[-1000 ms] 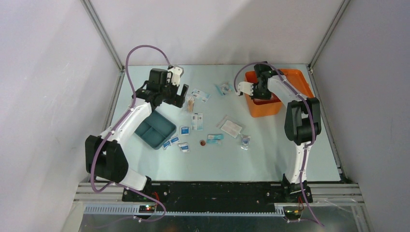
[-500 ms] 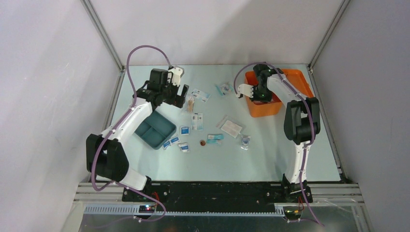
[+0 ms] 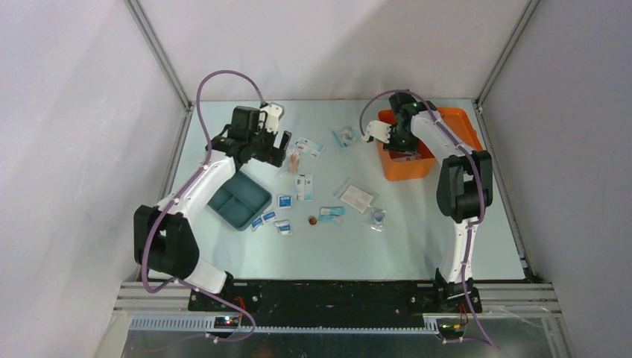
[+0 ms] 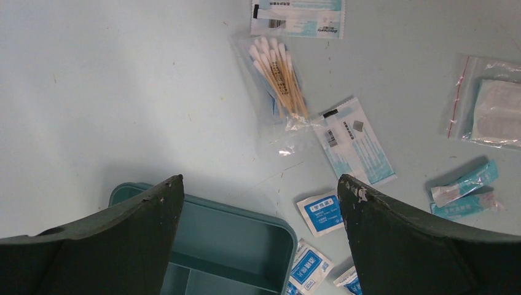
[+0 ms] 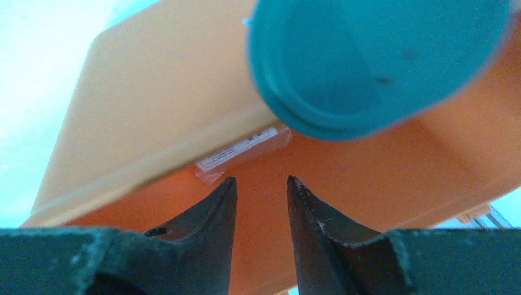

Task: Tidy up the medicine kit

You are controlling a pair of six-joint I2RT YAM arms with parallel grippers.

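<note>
Grey-walled cell, pale counter (image 3: 417, 246), two arms.

Counts:
- One medicine kit (image 3: 406, 168), orange, lid open, at 2 o'clock close to the right edge.
- One teal divided tray (image 3: 238, 200) at 9 o'clock.
- Roughly a dozen loose packets scattered around centre.

Left jaws were spread wide with nothing between them, hovering over the counter at 11 o'clock, just past the tray's far corner.

Only the left wrist view resolved the following:
- one bag of cotton swabs (image 4: 279, 77)
- one printed packet at the top edge (image 4: 298, 9)
- one long packet (image 4: 355, 142) touching the swab bag
- one zip bag with a white pad (image 4: 494, 110)
- two teal tubes (image 4: 464, 187)
- four small blue sachets (image 4: 321, 212) just beside the tray

Right jaws were slightly parted with nothing between them, over the kit. The top view hid some of the kit's contents behind the wrist. The right wrist view showed a clear labelled packet (image 5: 242, 153) against the orange. It also showed a blurred teal round thing (image 5: 381, 61) close to the lens; I couldn't tell what it was.

Edges: the kit sat near the far-right frame post and the tray near the left edge. Open counter ran along 6 o'clock, between the packets and the arm bases.
</note>
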